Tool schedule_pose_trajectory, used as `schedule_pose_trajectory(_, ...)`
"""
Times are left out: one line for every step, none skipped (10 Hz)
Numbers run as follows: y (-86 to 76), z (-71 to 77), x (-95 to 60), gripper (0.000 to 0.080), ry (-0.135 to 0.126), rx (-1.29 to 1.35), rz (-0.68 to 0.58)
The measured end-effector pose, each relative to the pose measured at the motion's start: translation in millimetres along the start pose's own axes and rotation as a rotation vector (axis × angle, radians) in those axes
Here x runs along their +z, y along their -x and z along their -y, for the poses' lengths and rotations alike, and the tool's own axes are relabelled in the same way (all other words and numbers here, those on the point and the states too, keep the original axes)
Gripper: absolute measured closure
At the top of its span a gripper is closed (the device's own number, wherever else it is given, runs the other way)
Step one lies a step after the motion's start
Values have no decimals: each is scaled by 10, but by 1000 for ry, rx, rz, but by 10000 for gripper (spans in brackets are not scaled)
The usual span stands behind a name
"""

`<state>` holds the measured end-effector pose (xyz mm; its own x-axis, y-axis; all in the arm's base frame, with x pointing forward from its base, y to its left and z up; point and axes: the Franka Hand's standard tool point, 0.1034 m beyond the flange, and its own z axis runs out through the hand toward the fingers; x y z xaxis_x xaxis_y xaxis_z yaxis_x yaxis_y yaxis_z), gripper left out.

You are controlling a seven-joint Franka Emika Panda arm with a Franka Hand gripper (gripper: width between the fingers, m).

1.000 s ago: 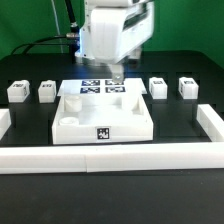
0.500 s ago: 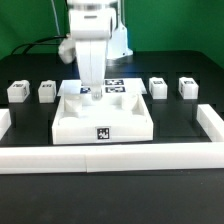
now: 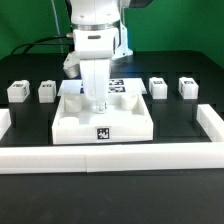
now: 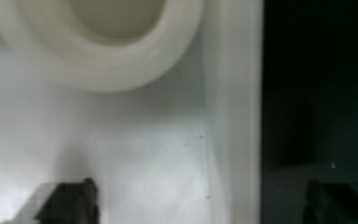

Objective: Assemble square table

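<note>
The square table's slab (image 3: 128, 122), white with a raised rim and a black-white tag on its front wall, lies mid-table. Four small white tagged leg blocks stand behind it: two at the exterior view's left (image 3: 16, 91) (image 3: 46, 91) and two at the right (image 3: 158, 87) (image 3: 187, 87). My gripper (image 3: 97, 108) is down on the slab's far part. In the wrist view the slab (image 4: 140, 140) fills most of the picture, with a round socket (image 4: 91, 30) ahead. The gripper (image 4: 206, 203) is open, one fingertip (image 4: 69, 203) over the slab and the other over the black table beyond its edge.
The marker board (image 3: 120, 88) lies behind the slab, partly hidden by the arm. Long white border bars run along the front (image 3: 110, 157), the exterior view's left (image 3: 5, 122) and its right (image 3: 210, 122). Cables hang at the back left.
The arm has swung from over the marker board toward the exterior view's left, then come down until the gripper reaches the slab.
</note>
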<state>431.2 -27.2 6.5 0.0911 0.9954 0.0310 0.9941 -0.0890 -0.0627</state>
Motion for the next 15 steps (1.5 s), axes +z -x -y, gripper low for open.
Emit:
schedule_pose_trajectory(1, 0, 1, 402, 0, 0, 0)
schedule_pose_trajectory(1, 1, 1, 402, 0, 0, 0)
schedule_pose_trajectory(2, 3, 3, 633, -1, 0, 0)
schedule_pose_trajectory(1, 3, 4, 633, -1, 0, 0)
schedule_pose_trajectory(-1, -22, -9, 742, 10, 0, -1)
schedule_pose_trajectory(0, -24, -9, 742, 12, 0, -1)
schedule_pose_trajectory(1, -25, -10, 742, 12, 0, -1)
schedule_pose_trajectory(1, -25, -10, 742, 12, 0, -1)
schedule_pose_trajectory(1, -25, -10, 742, 12, 0, -1)
schedule_pose_trajectory(1, -25, -10, 742, 12, 0, -1)
schedule_pose_trajectory(1, -26, -10, 742, 12, 0, -1)
schedule_pose_trajectory(-25, -33, -10, 742, 13, 8, -2)
schedule_pose_trajectory(-264, -115, -15, 742, 23, 19, -15)
schedule_pose_trajectory(-468, -204, -21, 742, 33, 22, -28)
schedule_pose_trajectory(-642, -284, -38, 742, 44, 42, -39)
